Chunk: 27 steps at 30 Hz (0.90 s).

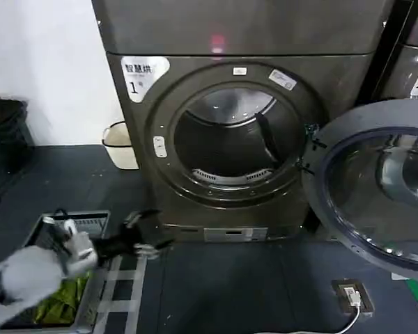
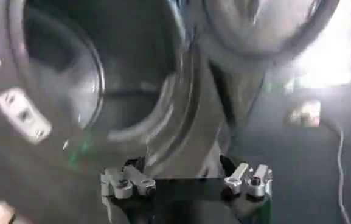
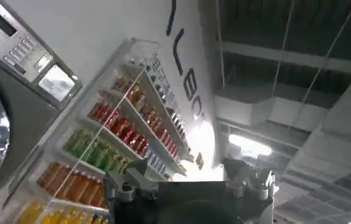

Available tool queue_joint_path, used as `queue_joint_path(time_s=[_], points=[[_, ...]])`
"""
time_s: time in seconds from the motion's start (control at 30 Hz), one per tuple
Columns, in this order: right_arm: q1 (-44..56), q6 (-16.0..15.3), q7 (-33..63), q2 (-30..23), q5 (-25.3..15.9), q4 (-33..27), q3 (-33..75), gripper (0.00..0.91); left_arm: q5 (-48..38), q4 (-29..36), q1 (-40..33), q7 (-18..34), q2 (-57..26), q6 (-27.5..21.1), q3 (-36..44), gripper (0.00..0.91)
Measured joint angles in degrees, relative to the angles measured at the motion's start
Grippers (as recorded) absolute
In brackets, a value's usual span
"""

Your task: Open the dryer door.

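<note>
The dryer (image 1: pixel 195 42), dark grey-brown with a white "1" label (image 1: pixel 141 73) and a pink light (image 1: pixel 217 43), has its round drum mouth (image 1: pixel 230 139) uncovered. The dryer door (image 1: pixel 376 188) stands swung out to the right, grey inner side and tinted glass facing me; the left wrist view shows the door (image 2: pixel 260 24) too. My left gripper (image 1: pixel 148 233) hangs low in front of the dryer's lower left corner, open and empty, apart from the door. In its own view the left gripper (image 2: pixel 184 167) faces the drum. My right gripper (image 3: pixel 181 173) is open, aimed up at shelves and ceiling.
A white bin (image 1: pixel 120 145) stands left of the dryer, a black bin (image 1: pixel 7 129) farther left. A grey basket (image 1: pixel 97 278) with green stuff sits under my left arm. A second machine (image 1: pixel 411 56) stands at right. A floor socket with cable (image 1: pixel 350 296) lies below the door.
</note>
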<state>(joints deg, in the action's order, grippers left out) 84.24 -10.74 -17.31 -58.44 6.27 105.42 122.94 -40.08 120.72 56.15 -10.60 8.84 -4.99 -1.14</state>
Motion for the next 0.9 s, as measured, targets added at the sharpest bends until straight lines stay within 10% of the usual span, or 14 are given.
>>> queue_joint_path(time_s=[0.23, 0.9], points=[[-0.12, 0.24, -0.31, 1.3, 0.02, -1.79, 0.61, 0.907, 2.98, -2.49, 1.81, -5.15, -9.19, -6.75, -1.4, 0.907], [0.21, 0.06, -0.95, 1.07, 0.05, -1.63, 0.06, 0.907, 16.46, -20.37, 3.08, -14.34, -14.05, -5.93, 1.95, 0.907]])
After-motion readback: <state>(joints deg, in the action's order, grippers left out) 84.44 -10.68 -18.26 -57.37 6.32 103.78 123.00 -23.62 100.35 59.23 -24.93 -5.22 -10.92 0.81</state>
